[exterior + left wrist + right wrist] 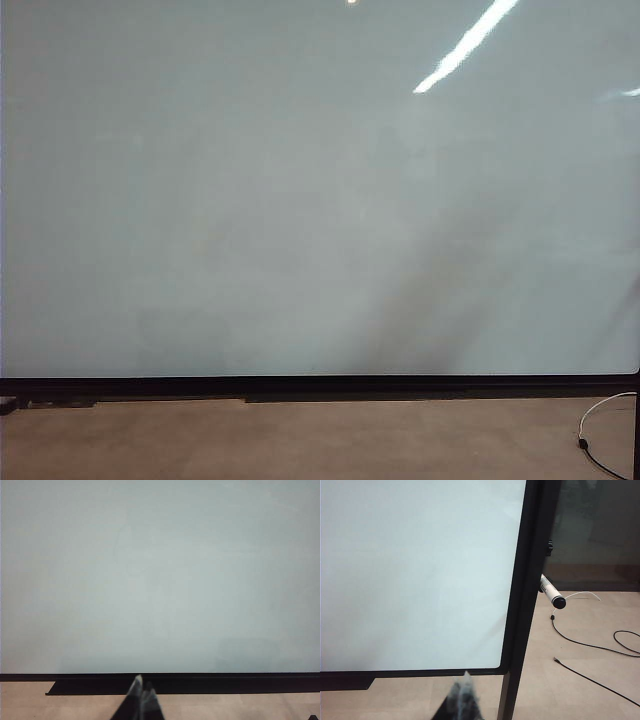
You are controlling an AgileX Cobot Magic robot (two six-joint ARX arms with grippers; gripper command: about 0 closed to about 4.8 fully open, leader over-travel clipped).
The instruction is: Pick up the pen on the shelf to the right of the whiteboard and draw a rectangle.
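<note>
The whiteboard [300,200] fills the exterior view, glossy pale grey with a black bottom edge; neither gripper shows there. In the right wrist view the pen [551,592], white with a black end, sticks out just past the board's black right frame [524,595]; the shelf under it is hidden. My right gripper [466,681] is shut and empty, low in front of the board's lower right corner, well short of the pen. My left gripper [143,685] is shut and empty, pointing at the board's [160,580] bottom edge. No rectangle is in view.
Tan floor runs under the board. A white cable [606,404] and black cables [590,645] lie on the floor to the right of the frame. A dark wall [600,525] stands behind the pen.
</note>
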